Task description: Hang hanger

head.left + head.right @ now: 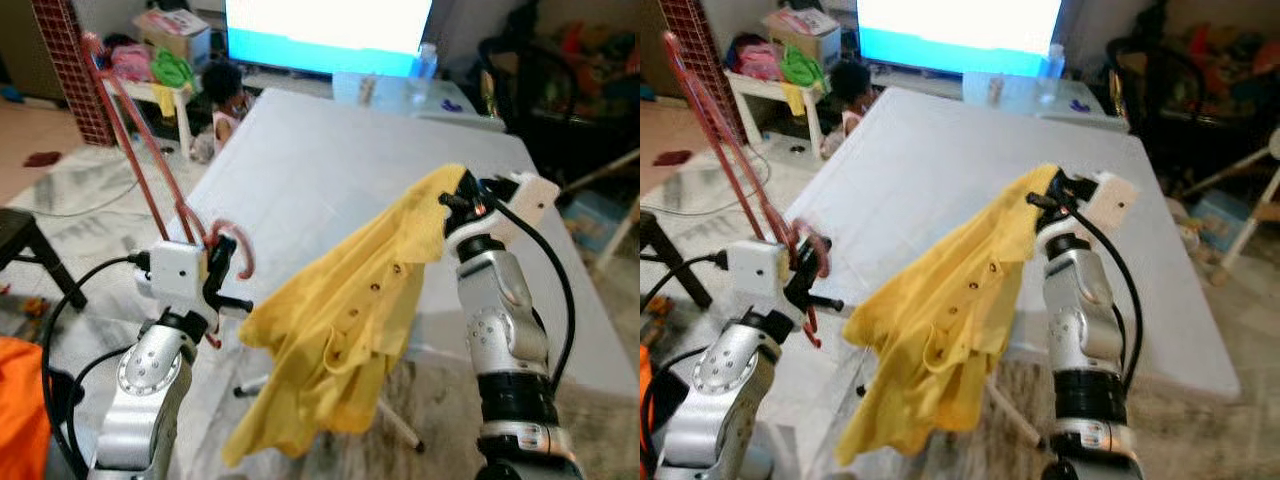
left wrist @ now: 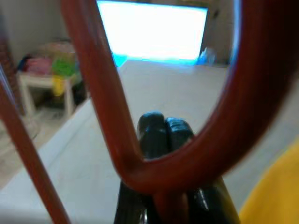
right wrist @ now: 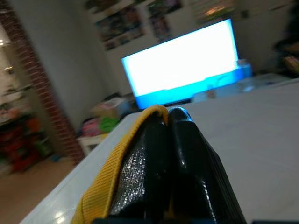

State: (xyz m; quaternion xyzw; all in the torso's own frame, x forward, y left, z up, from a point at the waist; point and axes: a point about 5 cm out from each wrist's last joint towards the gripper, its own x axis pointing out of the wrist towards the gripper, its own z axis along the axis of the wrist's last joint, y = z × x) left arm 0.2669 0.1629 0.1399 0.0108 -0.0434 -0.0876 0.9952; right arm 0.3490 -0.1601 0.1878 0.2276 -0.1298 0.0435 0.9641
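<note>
Down low in the left eye view, the left gripper (image 1: 222,275) is pinching a red hanger (image 1: 150,160) at the base of its hook, the long arms slanting up toward the robot's left, while the right gripper (image 1: 462,196) is holding up a yellow shirt (image 1: 345,320) that is drooping over the near edge of a white table (image 1: 330,170). Beyond the table a bright screen (image 1: 325,25) is glowing white and blue, a brick column (image 1: 68,60) is standing at the left, and a small white side table (image 1: 165,95) is carrying pink and green bundles and a cardboard box; no writing is legible anywhere. Switching to the left wrist view, the fingers (image 2: 166,135) are pressing together on the hanger's hook loop (image 2: 187,158), curving red around them. Over in the right wrist view, the black fingers (image 3: 182,154) are clamping shut on a yellow edge of the shirt (image 3: 112,172), with the screen (image 3: 182,67) shining behind.
</note>
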